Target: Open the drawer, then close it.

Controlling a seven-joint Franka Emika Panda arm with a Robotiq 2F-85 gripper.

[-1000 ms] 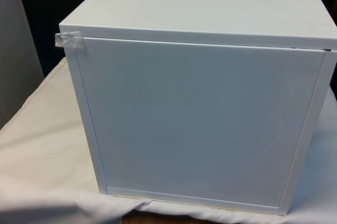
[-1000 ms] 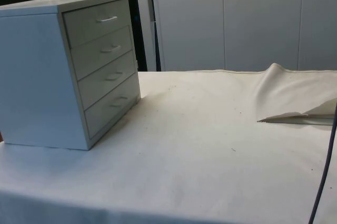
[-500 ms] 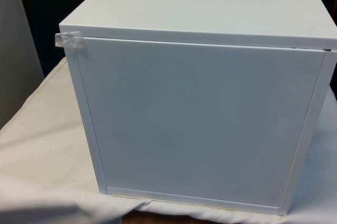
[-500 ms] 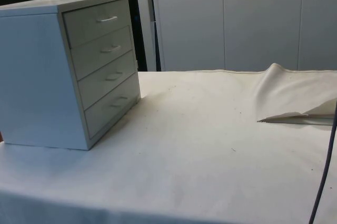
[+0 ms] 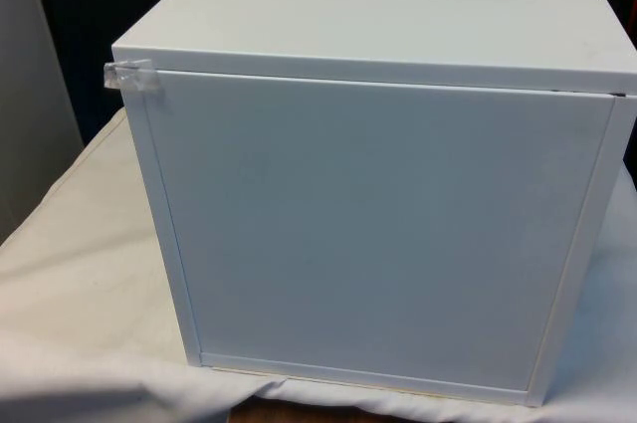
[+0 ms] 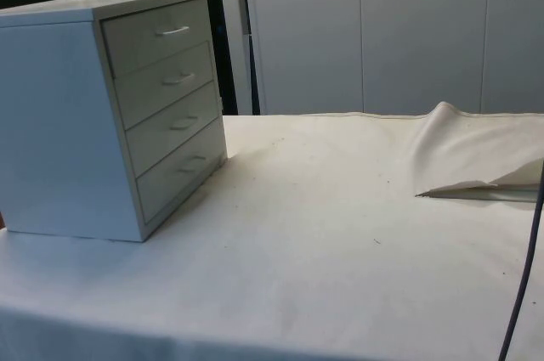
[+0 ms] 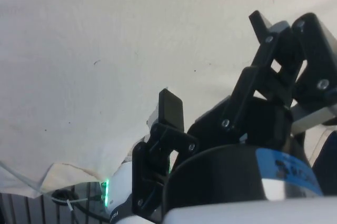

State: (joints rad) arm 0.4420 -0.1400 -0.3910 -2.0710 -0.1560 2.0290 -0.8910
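The gripper (image 7: 216,55) hung above the white cloth (image 6: 340,234), fingers spread wide and empty, well apart from the chest (image 6: 102,115), whose drawers were all shut.

White cloth (image 6: 340,234) over the table, pale wall panels (image 6: 408,30) behind.
Rumpled into a raised fold (image 6: 476,157) at one edge; black curtain (image 5: 90,5) beyond, in the front view.
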